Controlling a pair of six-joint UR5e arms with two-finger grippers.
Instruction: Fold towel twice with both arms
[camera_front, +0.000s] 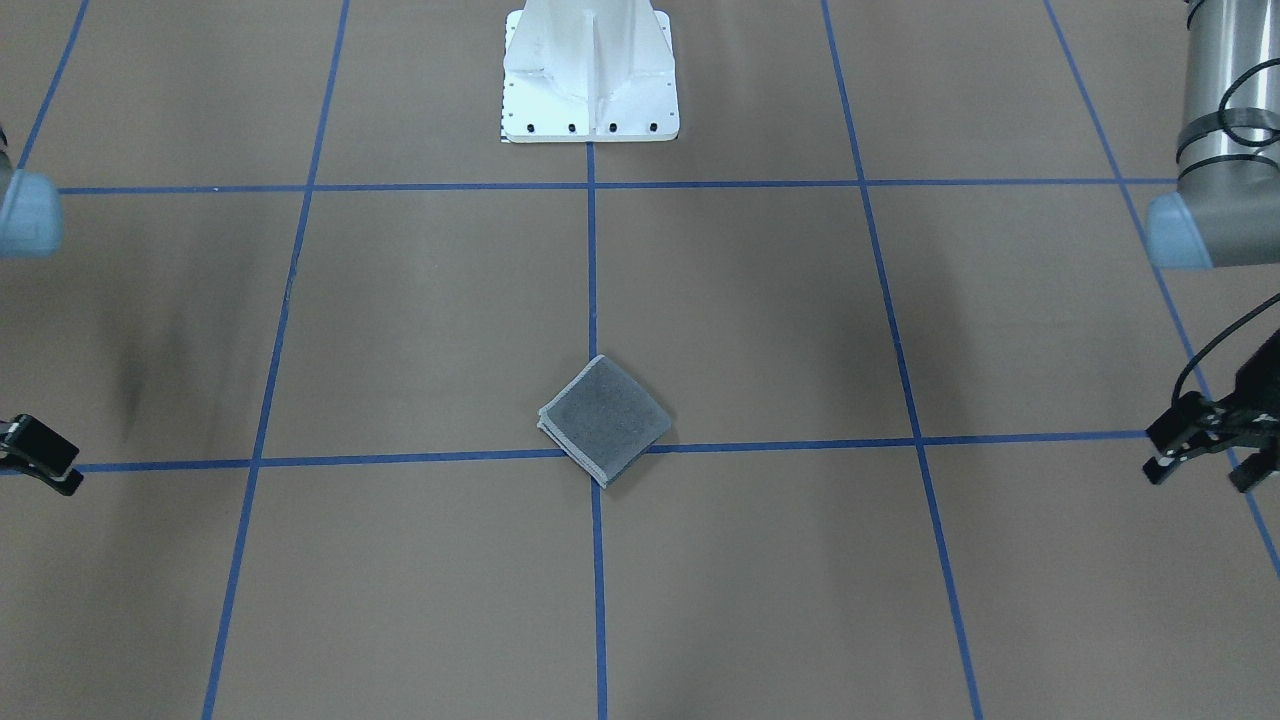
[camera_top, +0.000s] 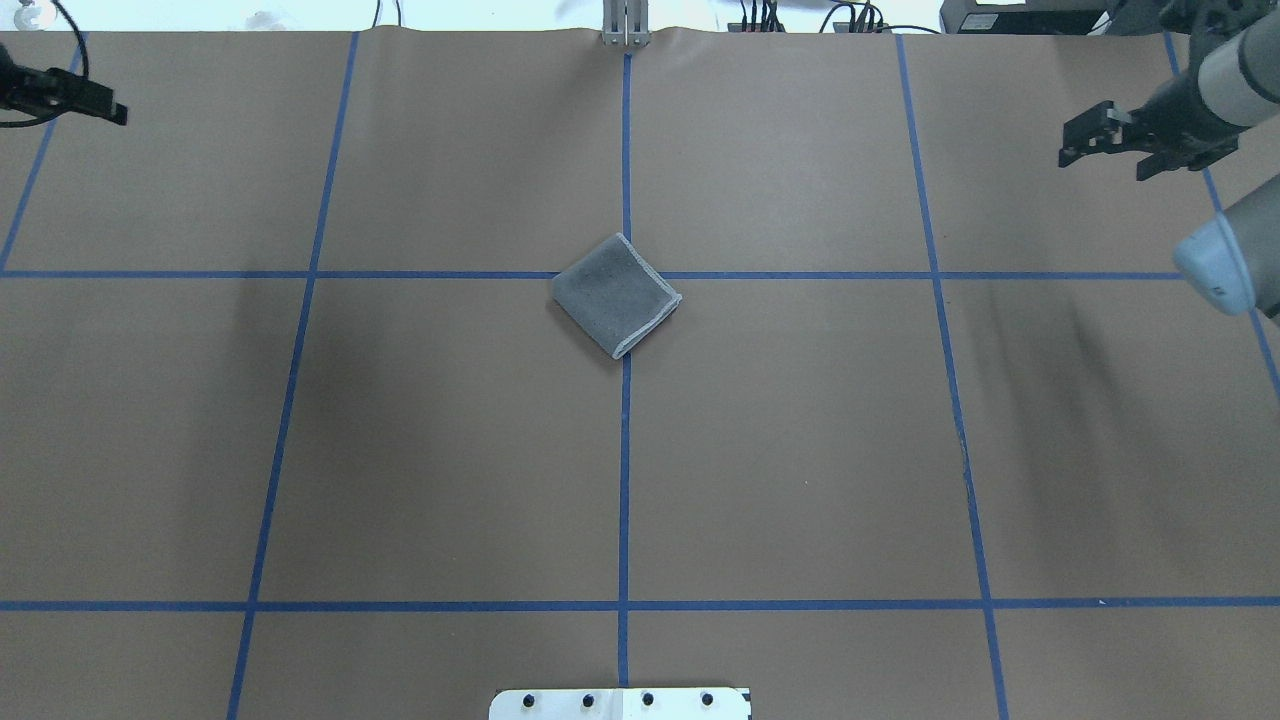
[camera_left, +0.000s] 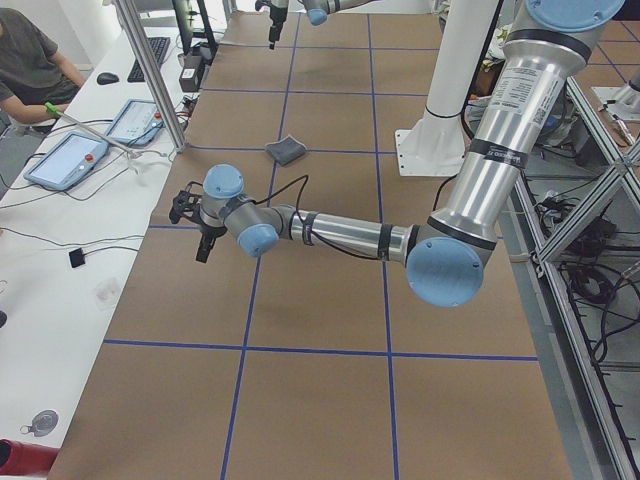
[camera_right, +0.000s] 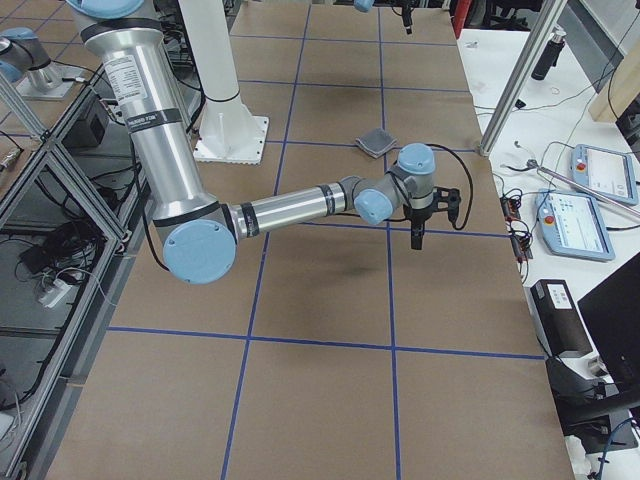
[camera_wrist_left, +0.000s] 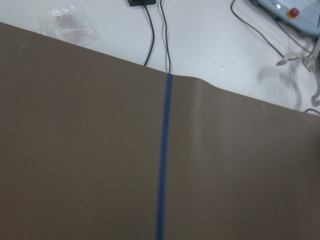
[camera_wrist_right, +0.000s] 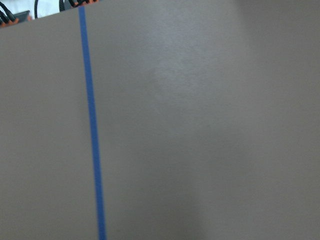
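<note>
Brown gridded table (camera_top: 800, 450), folded grey towel (camera_top: 616, 295) centred, left pincer (camera_front: 1198, 476) spread, right pincer (camera_top: 1103, 162) spread

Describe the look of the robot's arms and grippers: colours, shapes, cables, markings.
The left arm and right arm are silver-grey tubes with round light blue joint caps, black bands, a white printed label and black cables along them. The left gripper and right gripper are black, with two fingers.
</note>
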